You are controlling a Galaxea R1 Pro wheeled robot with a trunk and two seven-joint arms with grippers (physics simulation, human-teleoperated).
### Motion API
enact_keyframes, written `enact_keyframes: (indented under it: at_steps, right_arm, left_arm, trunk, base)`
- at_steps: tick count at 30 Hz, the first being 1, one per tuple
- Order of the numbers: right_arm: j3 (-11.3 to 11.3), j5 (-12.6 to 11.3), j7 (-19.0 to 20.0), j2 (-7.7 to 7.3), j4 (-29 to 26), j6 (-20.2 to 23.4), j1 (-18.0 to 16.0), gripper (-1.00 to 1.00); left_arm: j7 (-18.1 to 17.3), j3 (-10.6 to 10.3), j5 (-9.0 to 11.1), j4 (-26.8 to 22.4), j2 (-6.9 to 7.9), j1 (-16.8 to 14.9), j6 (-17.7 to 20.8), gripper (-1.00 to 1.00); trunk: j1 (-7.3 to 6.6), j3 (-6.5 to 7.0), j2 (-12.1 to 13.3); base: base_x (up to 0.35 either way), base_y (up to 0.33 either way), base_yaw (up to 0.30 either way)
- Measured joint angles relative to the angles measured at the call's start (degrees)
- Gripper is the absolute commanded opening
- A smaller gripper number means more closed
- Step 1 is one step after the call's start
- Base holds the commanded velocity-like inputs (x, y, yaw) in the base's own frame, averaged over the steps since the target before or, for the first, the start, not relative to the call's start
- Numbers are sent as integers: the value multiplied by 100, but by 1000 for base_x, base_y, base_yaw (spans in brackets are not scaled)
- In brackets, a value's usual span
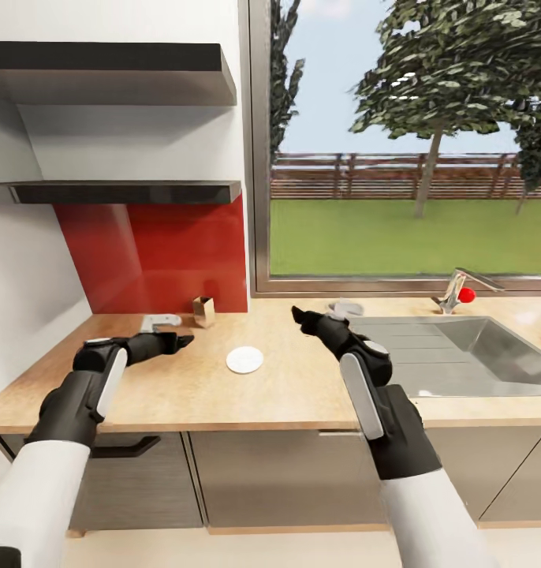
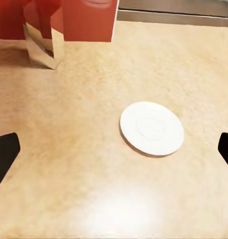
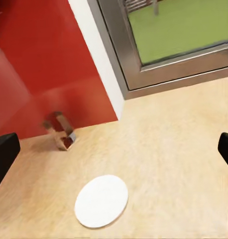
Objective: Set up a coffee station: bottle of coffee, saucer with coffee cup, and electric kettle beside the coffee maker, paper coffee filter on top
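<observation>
Bright, even daylight from the window (image 1: 412,142), soft glare on the countertop (image 2: 114,214), slightly blurry renders.

The countertop (image 1: 184,394) is light wood with fine grain and a soft satin sheen. Ahead of the left gripper's (image 2: 114,149) spread jaws, between them, the saucer (image 2: 152,128) looks smooth white ceramic, matt. The backsplash (image 1: 168,252) beyond is glossy red, mirroring a small brown paper-like holder (image 1: 203,311). The sink (image 1: 460,355) and tap (image 1: 460,288) are brushed metal; both grippers look matt black plastic
</observation>
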Motion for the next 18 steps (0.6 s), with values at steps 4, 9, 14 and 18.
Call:
enact_keyframes:
  at_steps: [4, 9, 14, 18]
  right_arm:
    - [-353, -225, 228, -93, 49, 245, -126, 100]
    - [-417, -312, 974, -132, 132, 335, -154, 100]
    - [-423, -346, 1178, -135, 401, 527, -153, 100]
    - [-424, -345, 1204, -136, 507, 582, -153, 100]
  left_arm:
    - [-369, -1, -2, 266, 74, -91, 73, 100]
    - [-478, 1, 31, 287, 90, -39, 92, 100]
    - [-497, 0, 92, 290, 94, -23, 99, 100]
    - [-504, 1, 206, 337, 95, -16, 99, 100]
  trunk:
    - [0, 0, -1]
    - [0, -1, -1]
    - [-1, -1, -1]
    - [-3, -1, -2]
  base:
    - [0, 0, 0]
    - [0, 0, 0]
    - [47, 0, 0]
    - [251, 0, 0]
